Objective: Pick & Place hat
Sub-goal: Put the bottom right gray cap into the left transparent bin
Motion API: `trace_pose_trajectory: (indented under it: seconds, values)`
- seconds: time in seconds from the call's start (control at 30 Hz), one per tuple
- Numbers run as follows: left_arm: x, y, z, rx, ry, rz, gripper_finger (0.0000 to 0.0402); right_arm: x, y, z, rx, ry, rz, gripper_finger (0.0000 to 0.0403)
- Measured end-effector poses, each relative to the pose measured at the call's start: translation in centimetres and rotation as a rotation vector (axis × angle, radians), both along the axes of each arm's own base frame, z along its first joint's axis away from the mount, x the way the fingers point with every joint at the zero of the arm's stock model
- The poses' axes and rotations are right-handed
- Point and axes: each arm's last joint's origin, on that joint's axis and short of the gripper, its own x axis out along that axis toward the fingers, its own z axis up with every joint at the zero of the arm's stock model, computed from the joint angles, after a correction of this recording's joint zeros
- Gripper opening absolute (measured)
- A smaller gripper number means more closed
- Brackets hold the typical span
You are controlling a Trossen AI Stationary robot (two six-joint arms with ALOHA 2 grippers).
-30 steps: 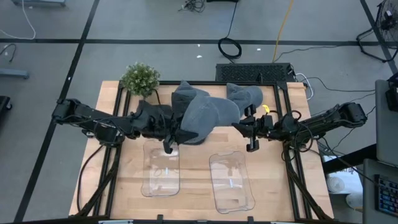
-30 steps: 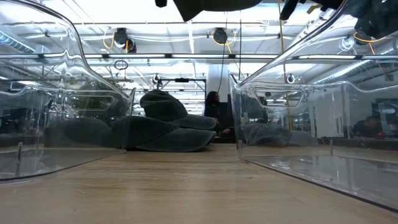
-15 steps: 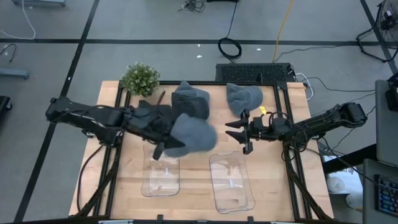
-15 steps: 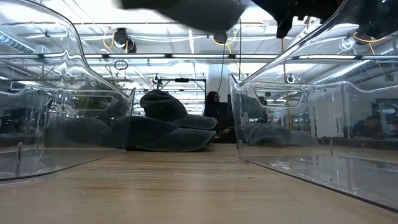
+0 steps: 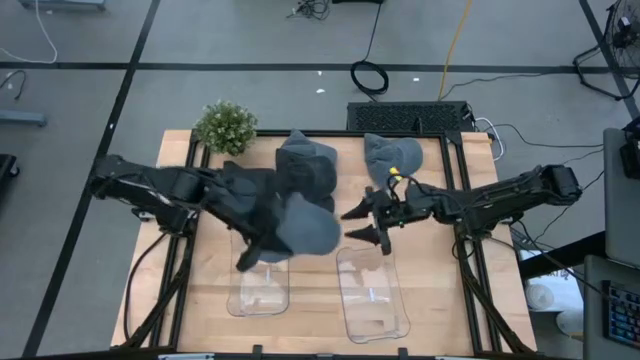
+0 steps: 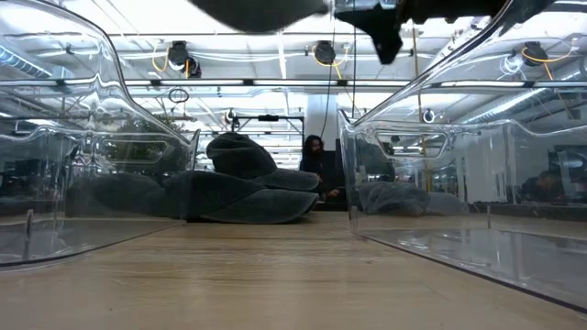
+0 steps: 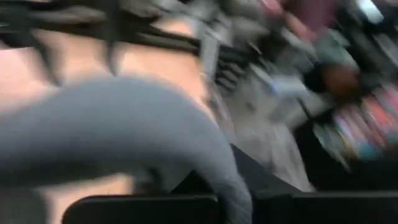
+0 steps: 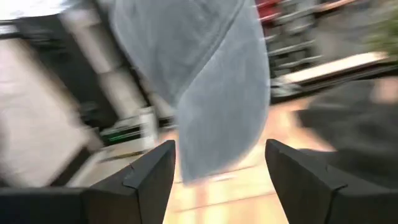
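A grey hat [image 5: 305, 226] hangs in the air over the far end of the left clear bin [image 5: 258, 290], with my left gripper [image 5: 262, 238] shut on its left side. The same hat fills the left wrist view [image 7: 124, 130] and shows at the top edge of the low view [image 6: 257, 9]. Just right of the hat, my right gripper [image 5: 360, 224] stands open with its fingers [image 8: 146, 177] pointing at the hat [image 8: 208, 81] and nothing between them. Several more grey hats [image 5: 305, 163] [image 5: 392, 154] lie on the table's far part. My left gripper holds the hat by its left edge [image 5: 275, 236], coming at it from the table's left and slanting down. The hat's bulk covers the place of contact, so the kind of hold cannot be told. The hat is lifted clear of the table and the bin.
A second clear bin [image 5: 372, 290] lies near the front at the right. A small green plant [image 5: 225, 127] stands at the far left corner. In the low view both bins' walls [image 6: 431, 156] rise at the sides, with the resting hats [image 6: 243, 183] behind.
My right gripper has opened, let go of the hat and gone toward the table's left. My left gripper has tipped up and carried the hat toward the near edge. The hat, spread wide between both grippers before, now hangs bunched from the left one alone.
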Motion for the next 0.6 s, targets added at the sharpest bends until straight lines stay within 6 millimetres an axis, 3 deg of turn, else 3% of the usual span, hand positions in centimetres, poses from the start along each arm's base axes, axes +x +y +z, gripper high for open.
trace_pose_trajectory:
  seconds: [0.13,0.3,0.6]
  values:
    - [1.5,-0.8,-0.6,0.0,-0.006,-0.169,0.0003,1.1,-0.6,-0.8,0.072,-0.016,0.154,0.023]
    - [2.8,-1.0,-1.7,-0.024,0.042,-0.181,0.0003,2.3,-0.8,-1.6,0.163,-0.051,0.301,0.0232]
    - [3.5,-1.2,-1.4,-0.01,-0.05,-0.212,0.0003,3.5,-0.8,-3.3,0.183,-0.021,0.298,0.0229]
